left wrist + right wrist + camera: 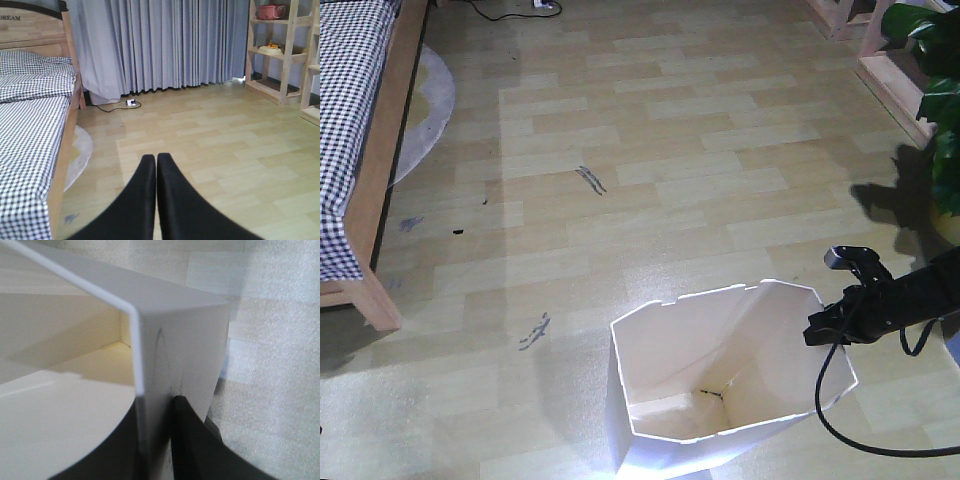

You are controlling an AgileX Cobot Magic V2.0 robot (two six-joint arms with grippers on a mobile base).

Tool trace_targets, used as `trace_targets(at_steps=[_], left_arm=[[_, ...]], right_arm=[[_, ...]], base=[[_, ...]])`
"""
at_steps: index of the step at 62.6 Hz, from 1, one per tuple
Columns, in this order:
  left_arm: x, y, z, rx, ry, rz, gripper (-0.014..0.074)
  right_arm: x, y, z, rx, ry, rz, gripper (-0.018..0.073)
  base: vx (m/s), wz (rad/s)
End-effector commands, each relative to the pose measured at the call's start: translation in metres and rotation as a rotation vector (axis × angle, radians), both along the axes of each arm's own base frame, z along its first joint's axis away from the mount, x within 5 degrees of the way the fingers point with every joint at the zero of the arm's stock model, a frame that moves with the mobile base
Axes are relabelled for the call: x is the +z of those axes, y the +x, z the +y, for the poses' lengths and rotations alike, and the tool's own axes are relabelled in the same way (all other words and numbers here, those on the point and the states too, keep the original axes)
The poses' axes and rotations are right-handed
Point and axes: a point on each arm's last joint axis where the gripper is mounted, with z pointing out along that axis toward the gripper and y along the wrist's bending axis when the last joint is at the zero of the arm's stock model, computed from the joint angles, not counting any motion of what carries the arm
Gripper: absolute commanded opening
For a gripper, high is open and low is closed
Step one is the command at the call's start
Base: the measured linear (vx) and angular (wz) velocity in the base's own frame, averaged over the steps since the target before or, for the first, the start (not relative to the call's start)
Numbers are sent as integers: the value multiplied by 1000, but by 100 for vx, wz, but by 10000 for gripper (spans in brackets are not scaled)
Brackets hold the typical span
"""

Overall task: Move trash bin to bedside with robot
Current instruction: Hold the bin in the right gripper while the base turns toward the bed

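Plastic, white and thin-walled: one tall tapering trash bin [700, 345] stood at six o'clock, rim angular, inside cream. One black right gripper [825, 325] pinched its three-o'clock wall; one black left gripper [156, 159] was pressed together, empty. One checked wooden-framed bed [388, 150] lay at ten o'clock.

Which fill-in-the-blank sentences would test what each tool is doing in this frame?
The right tool clamps the white ____ by its rim.
The left tool is ____ and holds nothing.
The bed sits at the front view's ____ edge.
Missing words: trash bin; shut; left.
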Motion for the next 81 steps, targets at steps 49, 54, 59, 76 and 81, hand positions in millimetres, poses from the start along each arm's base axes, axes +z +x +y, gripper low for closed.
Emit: trace_targets(at_steps=[49, 54, 59, 76, 81], left_arm=[[15, -2, 0, -3, -9, -102, -6], [15, -2, 0, -3, -9, -102, -6], [15, -2, 0, -3, -9, -102, -6], [15, -2, 0, -3, -9, -102, -6], [15, -2, 0, -3, -9, -102, -6]], right_arm=[[34, 8, 10, -16, 180, -43, -2], [34, 8, 10, -16, 180, -43, -2], [34, 8, 10, -16, 180, -43, -2], [34, 8, 10, -16, 180, -43, -2], [34, 8, 10, -16, 180, -43, -2]], base=[[28, 10], [27, 22], [27, 22], [26, 21], [26, 14]])
